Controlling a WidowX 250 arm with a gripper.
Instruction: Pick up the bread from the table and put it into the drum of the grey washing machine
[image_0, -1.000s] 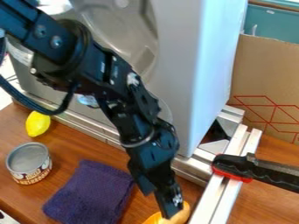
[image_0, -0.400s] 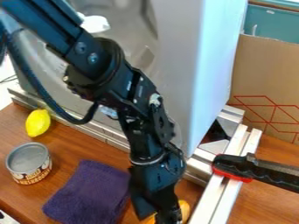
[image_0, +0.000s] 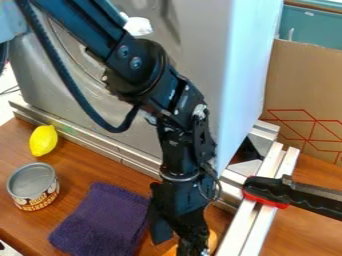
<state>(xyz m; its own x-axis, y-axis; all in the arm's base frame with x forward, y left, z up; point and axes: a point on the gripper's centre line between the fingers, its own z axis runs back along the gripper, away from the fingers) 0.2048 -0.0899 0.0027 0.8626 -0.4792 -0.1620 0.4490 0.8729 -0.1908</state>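
The black gripper (image_0: 179, 244) hangs at the bottom of the view, right of centre, pointing down. Its lower end covers part of a yellow-orange object (image_0: 212, 241) on the wooden table, close to the metal rail. How the gripper stands to that object, touching or only above it, I cannot tell. A dark purple folded cloth (image_0: 103, 220) lies just left of the gripper. Farther left stands a tin can (image_0: 33, 186) with a grey lid, and behind it lies a yellow lemon (image_0: 43, 140).
A tall grey metal box (image_0: 234, 65) stands behind the arm. Metal rails (image_0: 257, 215) run along its base and down the right side. A black and red clamp (image_0: 274, 192) sits on the right rail, with a cardboard box (image_0: 304, 95) behind.
The arm has moved right and its gripper lower in the view, covering more of the yellow-orange object. Cloth, can and lemon have stayed in place.
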